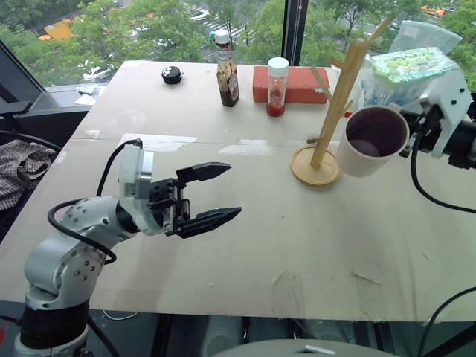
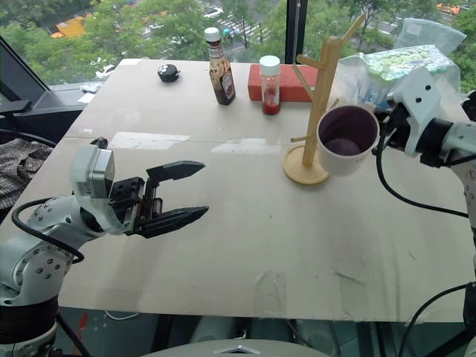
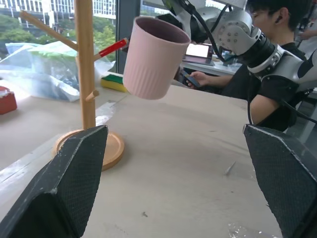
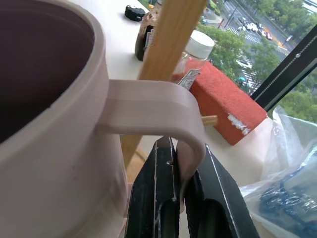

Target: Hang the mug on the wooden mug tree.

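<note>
Right gripper (image 4: 178, 198) clamped tight on handle of mug (image 1: 372, 140); mug held off table (image 1: 245, 245), mouth toward you, just beside mug tree (image 1: 335, 111) on its right. Pegs slant up; yours is nearer arm. Left gripper (image 1: 208, 195) open, empty, well apart.

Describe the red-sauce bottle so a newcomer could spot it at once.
On the table's far side, before the red brick-like block, stand two bottles. Take the shorter clear one, white-capped with red sauce at its bottom; its neighbour, the brown-sauce bottle, is taller and dark.
</note>
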Robot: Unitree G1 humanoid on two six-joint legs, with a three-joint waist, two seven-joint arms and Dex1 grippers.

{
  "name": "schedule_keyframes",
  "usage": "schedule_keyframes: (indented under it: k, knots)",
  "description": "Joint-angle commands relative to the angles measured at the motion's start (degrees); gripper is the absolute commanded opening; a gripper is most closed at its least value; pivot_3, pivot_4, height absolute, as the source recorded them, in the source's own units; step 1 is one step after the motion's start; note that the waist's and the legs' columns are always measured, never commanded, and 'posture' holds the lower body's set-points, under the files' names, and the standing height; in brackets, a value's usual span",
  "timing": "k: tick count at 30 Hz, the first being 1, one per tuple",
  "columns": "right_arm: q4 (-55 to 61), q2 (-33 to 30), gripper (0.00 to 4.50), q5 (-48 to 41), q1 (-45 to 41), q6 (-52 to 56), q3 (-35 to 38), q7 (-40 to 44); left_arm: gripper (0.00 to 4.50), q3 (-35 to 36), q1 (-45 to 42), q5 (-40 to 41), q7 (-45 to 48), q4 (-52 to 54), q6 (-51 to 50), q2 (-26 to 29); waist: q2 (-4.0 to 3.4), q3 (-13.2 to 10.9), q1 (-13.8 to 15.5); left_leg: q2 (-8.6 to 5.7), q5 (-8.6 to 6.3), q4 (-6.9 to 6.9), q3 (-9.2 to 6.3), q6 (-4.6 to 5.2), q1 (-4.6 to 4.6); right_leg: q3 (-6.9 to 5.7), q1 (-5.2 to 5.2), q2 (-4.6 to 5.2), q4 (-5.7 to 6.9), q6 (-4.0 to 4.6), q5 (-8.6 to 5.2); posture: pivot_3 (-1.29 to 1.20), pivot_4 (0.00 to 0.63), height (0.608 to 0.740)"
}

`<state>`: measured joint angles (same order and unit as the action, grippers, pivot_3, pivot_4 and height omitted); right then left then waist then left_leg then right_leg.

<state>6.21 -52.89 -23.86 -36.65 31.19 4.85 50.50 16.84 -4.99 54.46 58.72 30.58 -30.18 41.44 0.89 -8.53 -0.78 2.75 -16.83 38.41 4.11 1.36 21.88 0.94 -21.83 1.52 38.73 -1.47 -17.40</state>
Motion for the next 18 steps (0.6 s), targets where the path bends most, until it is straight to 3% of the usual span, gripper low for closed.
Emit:
schedule_keyframes:
  k: [1, 6, 11, 14, 17, 18]
  knots:
    - [-4.9, -1.8, 0.08, 2.4, -4.7, -1.4, -1.7, 3.9, 4.5, 3.4, 2.1, 2.3, -2.2, 4.2, 0.6, 0.0, 0.01, 0.0, 0.0, 0.0, 0.0, 0.0, -0.01, 0.0, 0.02, -0.02, 0.0, 0.01, -0.03, 0.0, 0.0, 0.0, 0.15, 0.74]
    - [-13.5, -0.4, 0.08, 7.1, -11.9, -4.3, -7.8, 8.7, 4.5, 5.2, 6.0, 3.1, -4.8, 7.4, 0.8, -0.3, -0.01, 0.0, -0.1, 0.01, -0.01, -0.02, 0.0, 0.01, 0.05, -0.06, 0.0, 0.07, -0.12, 0.0, 0.0, 0.0, 0.15, 0.74]
    - [-22.0, 5.1, 0.08, 11.3, -17.5, -7.7, -13.4, 12.0, 4.5, 6.3, 8.5, 3.6, -6.7, 9.3, 1.3, -0.4, -0.01, 0.0, -0.4, 0.02, -0.01, -0.05, 0.0, 0.01, 0.0, -0.05, 0.0, 0.05, -0.09, 0.01, 0.0, 0.0, 0.15, 0.74]
    - [-25.2, 6.7, 1.0, 13.0, -18.5, -11.6, -13.8, 13.2, 4.5, 6.8, 9.7, 4.2, -8.0, 10.7, 1.3, -0.5, -0.02, 0.0, 0.0, 0.02, 0.0, -0.05, 0.01, 0.01, 0.02, -0.05, -0.01, 0.06, -0.08, 0.01, 0.0, 0.0, 0.15, 0.74]
    - [-24.3, 5.6, 2.38, 12.1, -17.2, -11.8, -11.1, 13.5, 4.5, 6.9, 10.4, 4.7, -9.8, 11.5, 1.1, -0.5, -0.02, 0.0, 0.2, 0.01, -0.01, -0.04, -0.01, 0.01, 0.11, -0.16, -0.01, 0.14, -0.19, 0.01, 0.0, 0.0, 0.15, 0.74]
    - [-23.5, 4.8, 2.38, 11.3, -16.3, -11.6, -10.1, 14.2, 4.5, 6.7, 10.4, 4.8, -10.4, 11.7, 1.1, -0.5, -0.02, 0.0, 0.2, 0.01, -0.01, -0.04, -0.01, 0.01, 0.13, -0.17, -0.01, 0.15, -0.2, 0.01, 0.0, 0.0, 0.15, 0.74]
